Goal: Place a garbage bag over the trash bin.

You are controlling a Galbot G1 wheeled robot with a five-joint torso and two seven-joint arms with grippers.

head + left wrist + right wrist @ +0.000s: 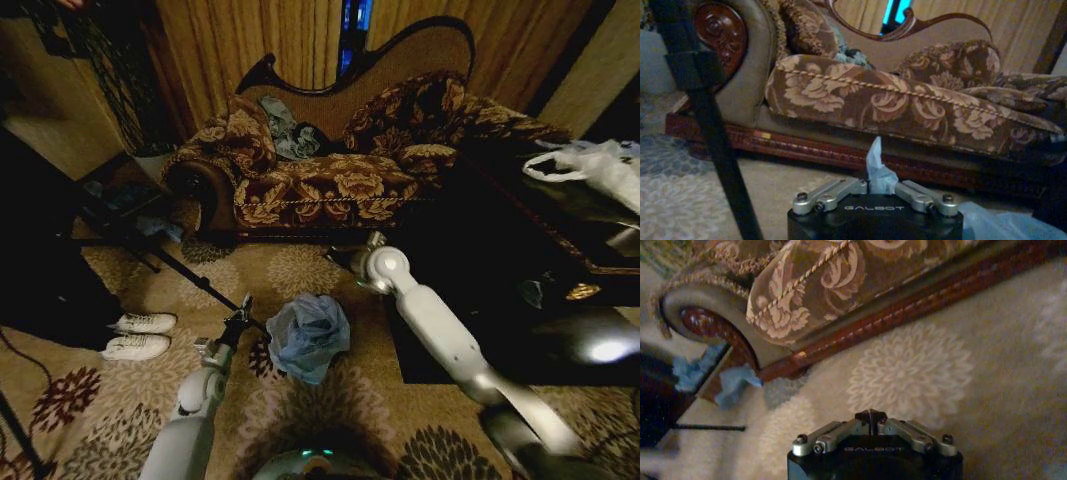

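Pinching garbage bag (308,335) corner (pale blue), left end effector (238,318)

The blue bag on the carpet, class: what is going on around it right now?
The robot is fitting a garbage bag over a bin on the patterned carpet in front of the sofa. The bag is bunched over the spot and the bin itself is hidden beneath it. The left hand is shut on a corner of the bag, pinching the thin film. The right hand is shut on nothing, above bare carpet beside the sofa.
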